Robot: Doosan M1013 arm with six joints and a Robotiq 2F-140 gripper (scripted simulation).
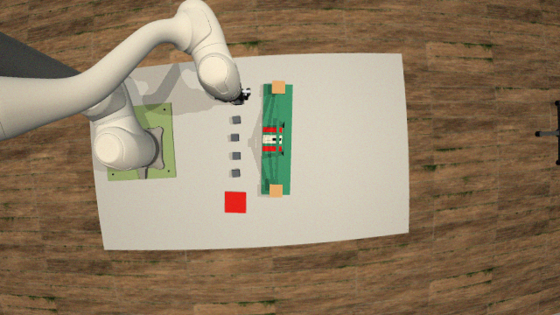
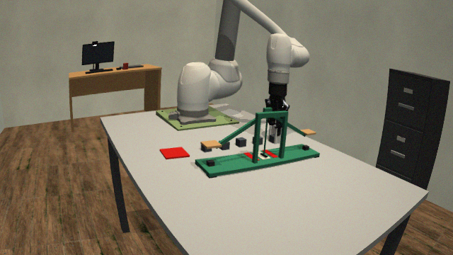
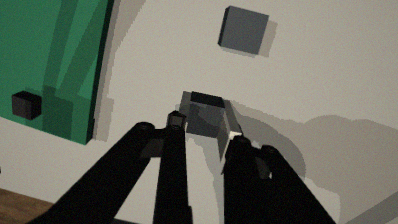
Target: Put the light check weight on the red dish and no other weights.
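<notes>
My gripper [image 1: 244, 94] [image 2: 275, 133] [image 3: 203, 108] points down at the far end of the weight row. Its fingers are shut on a dark grey weight [image 2: 272, 139] [image 3: 205, 120], which appears to stand on the table; the top view does not show it. Four like weights stand in line; the nearest [image 1: 236, 119] [image 2: 257, 140] [image 3: 243, 30] is beside the held one. The red dish [image 1: 235, 202] [image 2: 174, 153] lies flat beyond the row's other end, with nothing on it. The balance's pans [image 1: 278, 87] [image 1: 276, 191] [image 2: 211, 144] [image 2: 308, 132] are empty. Its pointer [image 1: 275, 139] [image 2: 265, 142] hangs over the white field.
The balance's green base [image 1: 286, 175] [image 2: 226, 168] [image 3: 30, 40] runs alongside the weight row, with an upright green frame [image 2: 257, 138] at its middle. A small black block [image 3: 26, 105] sits on the base near its end. The arm's green mounting plate [image 1: 171, 144] [image 2: 226, 122] is on the other side.
</notes>
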